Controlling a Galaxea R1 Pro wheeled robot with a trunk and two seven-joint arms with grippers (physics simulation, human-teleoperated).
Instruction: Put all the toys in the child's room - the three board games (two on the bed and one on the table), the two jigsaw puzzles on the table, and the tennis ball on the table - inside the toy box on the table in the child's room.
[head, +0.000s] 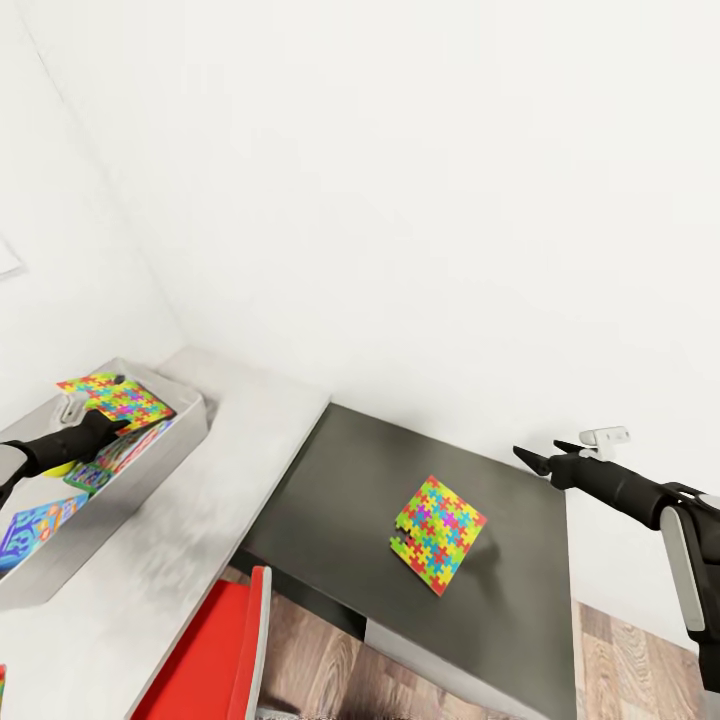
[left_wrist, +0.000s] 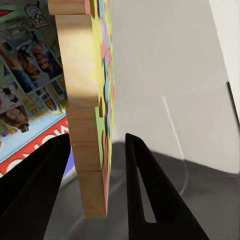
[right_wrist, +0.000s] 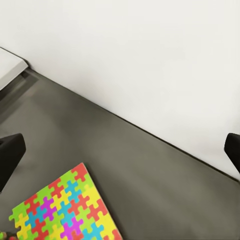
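At the left of the head view my left gripper (head: 100, 425) is open around a multicoloured jigsaw puzzle (head: 115, 398), roughly flat over the light grey toy box (head: 150, 490). Seen edge-on in the left wrist view, this puzzle (left_wrist: 87, 100) is between the open fingers, with a clear gap to the right one. In the box lie a blue board game (head: 35, 525) and a red-banded board game (left_wrist: 25, 100). The other jigsaw puzzle (head: 438, 533) lies on the table's dark grey top (head: 330, 500). My right gripper (head: 545, 455) hangs open above that top, right of the puzzle (right_wrist: 65, 210).
The toy box stands on the white desk (head: 240, 440) against the left wall. A red chair (head: 215, 650) is tucked in at the desk's near edge over wood-plank floor. White walls close the desk behind.
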